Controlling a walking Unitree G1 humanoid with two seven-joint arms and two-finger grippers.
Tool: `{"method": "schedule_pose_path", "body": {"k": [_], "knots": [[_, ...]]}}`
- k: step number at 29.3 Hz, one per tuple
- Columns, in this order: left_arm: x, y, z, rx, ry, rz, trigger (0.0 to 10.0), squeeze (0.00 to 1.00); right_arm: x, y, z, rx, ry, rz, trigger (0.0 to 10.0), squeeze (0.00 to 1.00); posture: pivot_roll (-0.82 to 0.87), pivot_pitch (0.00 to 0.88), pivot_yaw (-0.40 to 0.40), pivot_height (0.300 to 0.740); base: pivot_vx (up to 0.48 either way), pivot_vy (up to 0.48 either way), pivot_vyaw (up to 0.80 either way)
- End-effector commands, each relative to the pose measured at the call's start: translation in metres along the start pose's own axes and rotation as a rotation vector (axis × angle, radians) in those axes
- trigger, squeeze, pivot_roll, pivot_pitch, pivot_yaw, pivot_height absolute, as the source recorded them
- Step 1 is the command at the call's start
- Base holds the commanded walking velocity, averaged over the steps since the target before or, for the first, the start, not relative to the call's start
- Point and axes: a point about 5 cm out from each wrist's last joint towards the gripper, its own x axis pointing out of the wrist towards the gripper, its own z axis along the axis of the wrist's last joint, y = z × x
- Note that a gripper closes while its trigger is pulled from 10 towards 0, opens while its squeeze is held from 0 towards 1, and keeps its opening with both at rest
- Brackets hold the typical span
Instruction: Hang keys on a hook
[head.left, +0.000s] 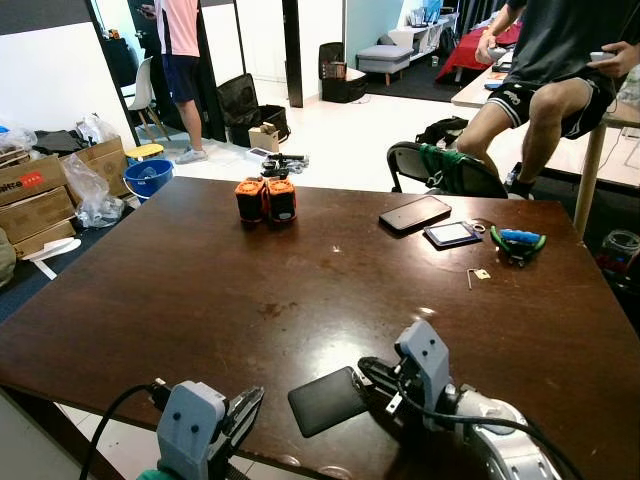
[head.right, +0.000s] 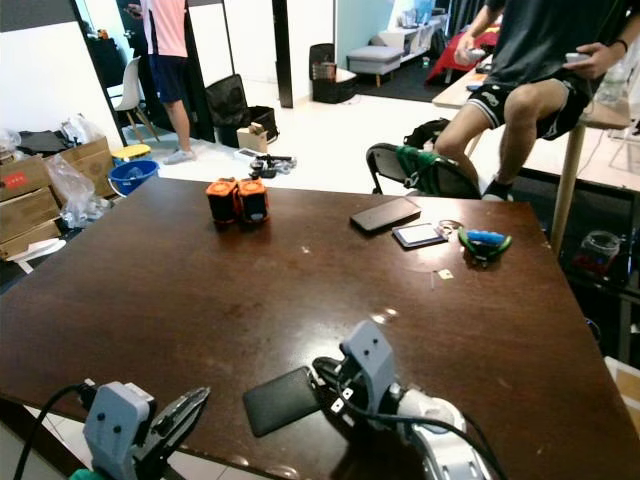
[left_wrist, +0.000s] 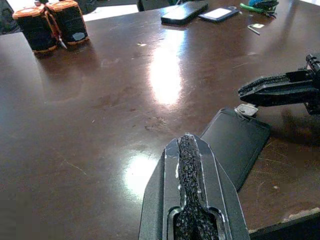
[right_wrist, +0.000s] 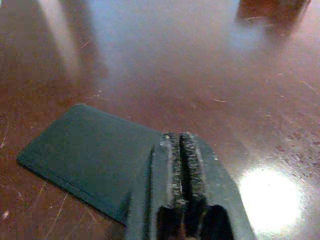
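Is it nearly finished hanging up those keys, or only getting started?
Only getting started, it seems. Nothing looks done: both grippers are shut with nothing in them. The right gripper sits just over a dark flat card at the near edge of the brown table, and the left gripper waits beside it. Picking up the keys and hooking them is all left.

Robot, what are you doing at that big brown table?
The robot stands at the near edge of the table. Its right gripper, fingers shut, is over a flat dark card that lies there. Its left gripper, also shut, waits beside it. Farther off sit two orange and black blocks, a phone and green pliers. I can't make out a hook.
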Motion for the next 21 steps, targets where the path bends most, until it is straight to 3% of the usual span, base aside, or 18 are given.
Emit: {"method": "schedule_pose_path", "body": {"k": [1, 3, 4, 5, 21], "knots": [[-0.003, 0.003, -0.008, 0.006, 0.045, 0.013, 10.0, 0.0, 0.004, 0.005, -0.001, -0.004, 0.007, 0.027, 10.0, 1.0, 0.01, 0.016, 0.161, 0.74, 0.0, 0.0, 0.0], [-0.003, 0.003, -0.008, 0.006, 0.045, 0.013, 10.0, 0.0, 0.005, 0.005, -0.001, -0.008, 0.01, 0.024, 10.0, 1.0, 0.01, 0.016, 0.161, 0.74, 0.0, 0.0, 0.0], [-0.003, 0.003, -0.008, 0.007, 0.046, 0.013, 10.0, 0.0, 0.006, 0.005, -0.001, -0.011, 0.012, 0.024, 10.0, 0.73, 0.01, 0.016, 0.161, 0.74, 0.0, 0.0, 0.0], [-0.003, 0.003, -0.008, 0.007, 0.046, 0.013, 10.0, 0.0, 0.007, 0.005, -0.001, -0.015, 0.013, 0.023, 10.0, 0.0, 0.02, 0.019, 0.163, 0.74, 0.0, 0.0, 0.0], [-0.003, 0.002, -0.008, 0.002, 0.048, 0.006, 10.0, 0.0, 0.016, 0.009, 0.0, -0.018, 0.016, 0.055, 10.0, 0.0, 0.02, 0.023, 0.159, 0.74, 0.0, 0.0, 0.0]]}}
